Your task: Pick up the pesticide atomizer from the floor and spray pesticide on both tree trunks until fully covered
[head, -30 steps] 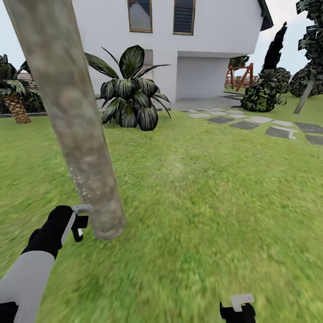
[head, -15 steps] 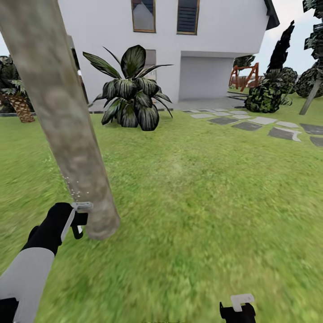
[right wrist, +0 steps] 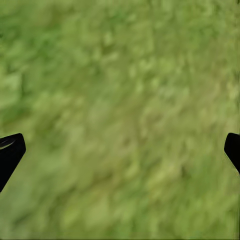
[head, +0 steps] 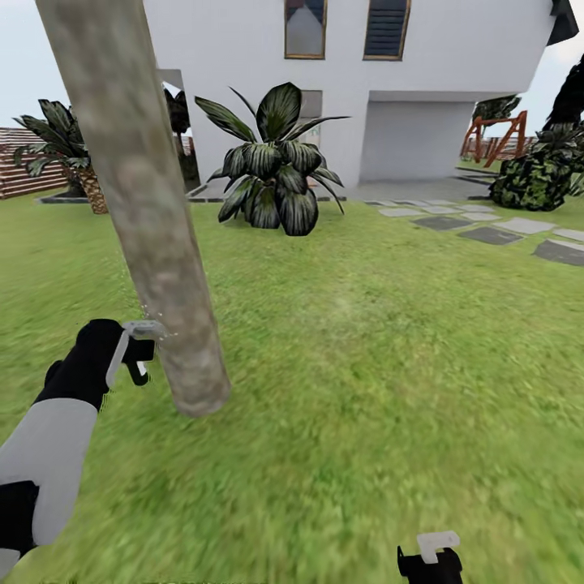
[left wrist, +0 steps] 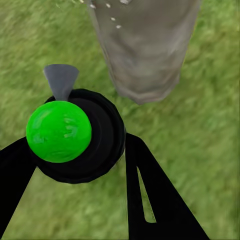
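Garden lawn (head: 365, 365) runs to a white house (head: 454, 89); grey stepping stones (head: 495, 235) at right, a broad-leafed plant (head: 276, 174) mid-ground, a slatted fence (head: 24, 162) and a scaly palm (head: 69, 154) far left.

Tree trunk (head: 154, 219), mottled grey-brown, leans across the head view's left, its foot in the grass close ahead of the robot.

Left pincer (left wrist: 80, 165) is closed around the pesticide atomizer (left wrist: 67, 132): green cap and black body between the fingers (left wrist: 150, 190), grey nozzle aimed at the trunk's base. In the head view the sprayer head sits just beside the bark, low down. Pale droplets (left wrist: 112, 20) speckle the trunk there.

Right pincer (right wrist: 120, 150) hangs over bare grass, spread wide, holding nothing.

Risk, as a judgement: the nozzle is very near the trunk, so a slight forward drift could knock it; spray held low leaves the upper trunk and far side uncovered. The second tree is not identifiable here.
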